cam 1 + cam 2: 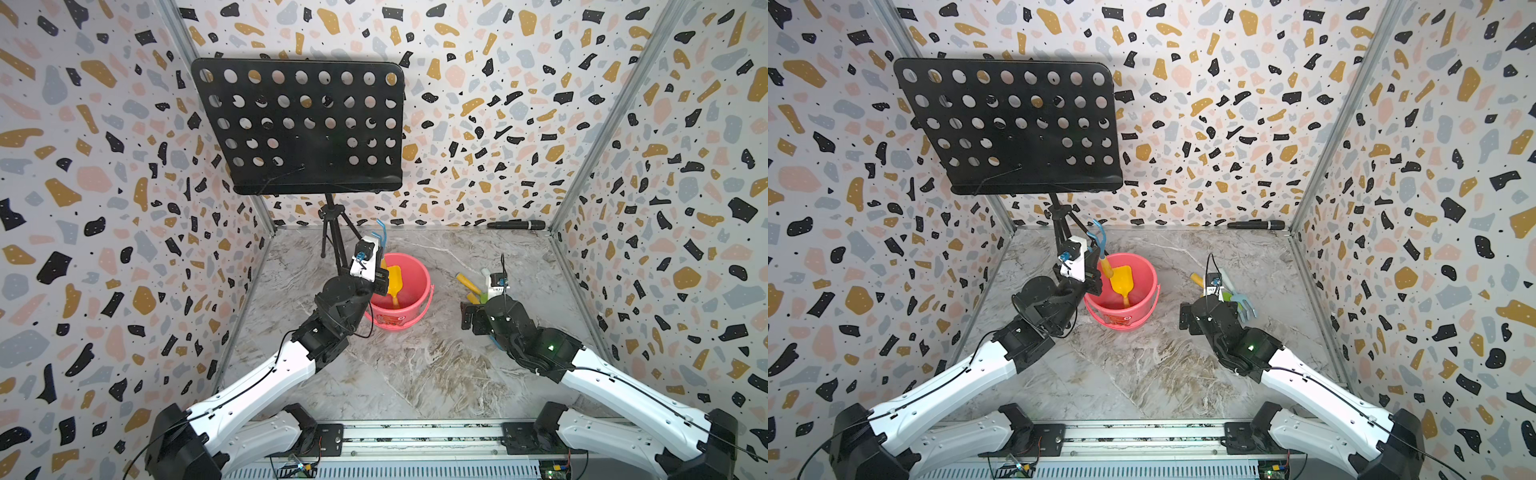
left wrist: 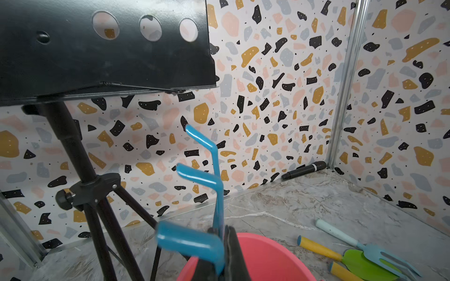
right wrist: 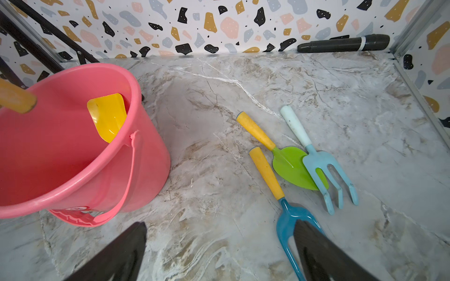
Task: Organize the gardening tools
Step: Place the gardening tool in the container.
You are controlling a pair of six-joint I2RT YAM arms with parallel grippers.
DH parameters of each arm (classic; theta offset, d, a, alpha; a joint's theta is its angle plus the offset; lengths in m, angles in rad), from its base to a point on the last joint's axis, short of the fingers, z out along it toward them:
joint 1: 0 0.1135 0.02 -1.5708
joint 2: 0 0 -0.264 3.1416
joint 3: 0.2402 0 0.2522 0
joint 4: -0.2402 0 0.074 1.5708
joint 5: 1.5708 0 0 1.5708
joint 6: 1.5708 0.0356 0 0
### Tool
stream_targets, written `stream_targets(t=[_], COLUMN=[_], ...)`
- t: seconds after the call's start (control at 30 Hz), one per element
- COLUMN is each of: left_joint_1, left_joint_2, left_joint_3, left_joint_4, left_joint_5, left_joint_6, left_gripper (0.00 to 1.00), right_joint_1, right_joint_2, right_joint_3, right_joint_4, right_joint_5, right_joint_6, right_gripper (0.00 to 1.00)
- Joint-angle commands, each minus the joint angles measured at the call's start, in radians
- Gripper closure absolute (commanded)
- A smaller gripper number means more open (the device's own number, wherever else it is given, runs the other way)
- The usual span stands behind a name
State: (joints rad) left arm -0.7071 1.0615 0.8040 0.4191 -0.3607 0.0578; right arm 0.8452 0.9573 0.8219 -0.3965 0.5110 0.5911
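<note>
- Counter (image 3: 219,97) of grey marble inside a speckled booth; we see two robot arms reaching in from the near edge.
- Left hand (image 1: 1094,279) is clamped on a blue rake (image 1: 1100,243). Its tines point up, and its orange handle hangs over the mouth of a pink bucket (image 1: 1152,278).
- Shovel (image 1: 1121,280), yellow, stands inside the bucket with its blade up against the wall.
- Right hand (image 3: 221,225) is spread wide and grips nothing. It hovers well above the counter, to the right of the bucket.
- Three tools lie on the counter just beyond that hand: a green spade (image 3: 289,165), a pale rake (image 3: 323,167) and another blue rake (image 3: 266,170).
- Pale rake's head overlaps the spade's blade.
- Other blue rake lies just beside the spade. One right finger (image 3: 323,253) covers part of its head in the wrist view; they do not touch.
- Mic (image 3: 343,43), black, lies along the back wall near the right corner.
- Stand (image 1: 1009,124), black and perforated, rises at the back left, behind the bucket.
</note>
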Motion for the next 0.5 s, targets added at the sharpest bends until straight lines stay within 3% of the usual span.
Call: stream_targets(t=[0.0, 0.23, 0.47], left_joint_1=[0.003, 0.003, 0.003], left_joint_2=[-0.002, -0.002, 0.028], left_joint_3=[-0.028, -0.127, -0.168], left_joint_4=[0.12, 0.154, 0.171], left_joint_5=[-0.028, -0.016, 0.013], left_joint_6=[-0.006, -0.087, -0.136], left_gripper=[1.0, 1.0, 1.0], right_joint_1=[-0.004, -0.022, -0.119], right_joint_2=[-0.022, -0.007, 0.08], right_joint_3=[0.035, 0.059, 0.093], right_joint_4=[-0.032, -0.062, -0.083], right_joint_5=[0.038, 0.038, -0.098], right_joint_6=[0.021, 0.023, 0.03], right_gripper=[0.0, 0.0, 0.0])
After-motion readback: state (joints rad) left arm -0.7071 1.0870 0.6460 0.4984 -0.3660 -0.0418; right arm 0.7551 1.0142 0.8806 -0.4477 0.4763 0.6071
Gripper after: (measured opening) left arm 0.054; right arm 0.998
